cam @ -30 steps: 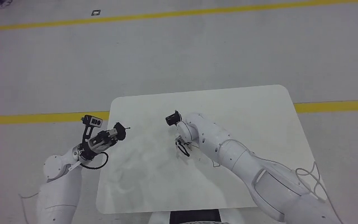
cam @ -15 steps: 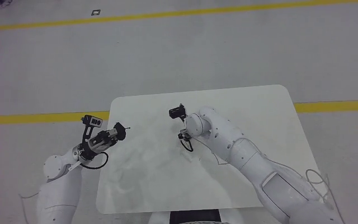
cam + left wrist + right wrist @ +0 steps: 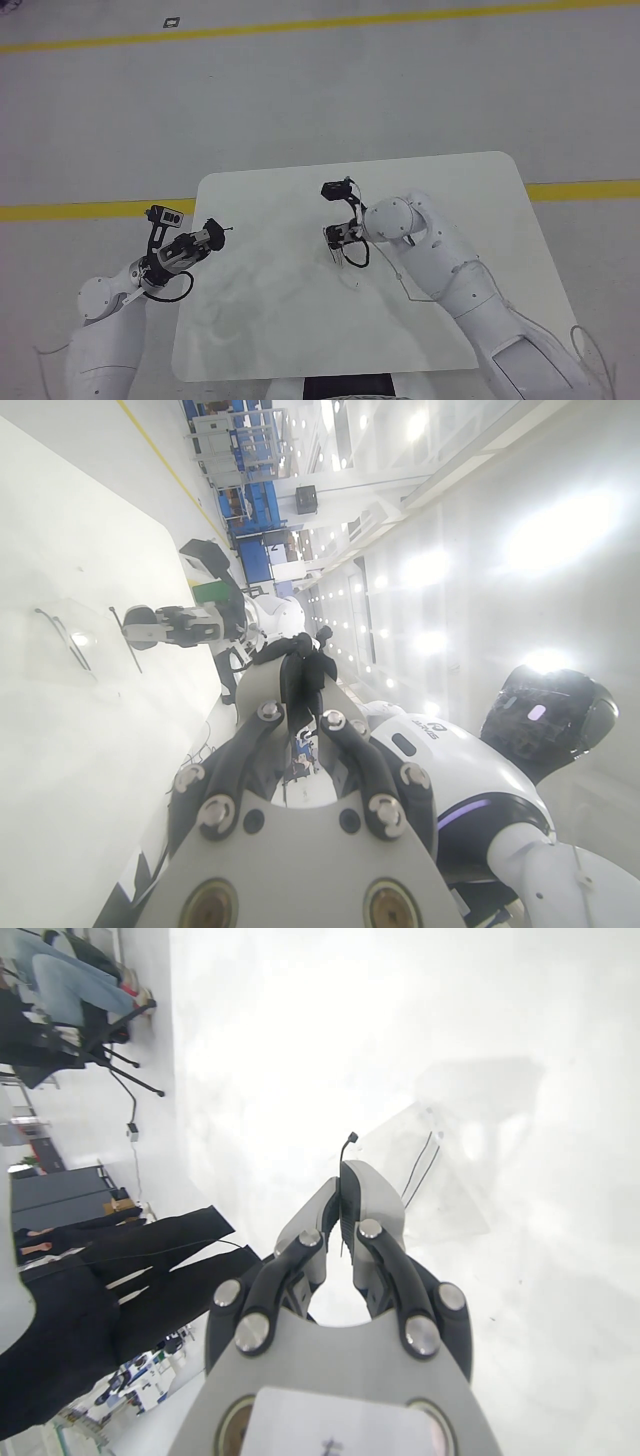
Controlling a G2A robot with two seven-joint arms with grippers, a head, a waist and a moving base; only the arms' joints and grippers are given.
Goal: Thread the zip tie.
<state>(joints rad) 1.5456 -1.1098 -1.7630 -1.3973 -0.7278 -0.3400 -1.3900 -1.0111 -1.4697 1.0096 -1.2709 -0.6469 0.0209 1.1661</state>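
From above, the right hand (image 3: 337,237) hangs over the middle of the white tabletop (image 3: 470,200). The left hand (image 3: 213,232) is by its side edge.

In the left wrist view, the left hand's fingers (image 3: 256,690) are pressed together.

In the right wrist view, the right hand is clamped on a thin black zip tie (image 3: 348,1144). The tie's head pokes out past the fingertips. A clear plastic sheet (image 3: 450,1208) with more ties lies just beside it.

Table (image 3: 460,180) — passage lies over the surface from 10 to 2 o'clock. Obstacles: right arm (image 3: 450,275) entering from 5 o'clock to centre; clear sheet (image 3: 450,1198) just beside right gripper (image 3: 338,238) and its pinched zip tie (image 3: 346,1148); left gripper (image 3: 213,232) at 9 o'clock edge.
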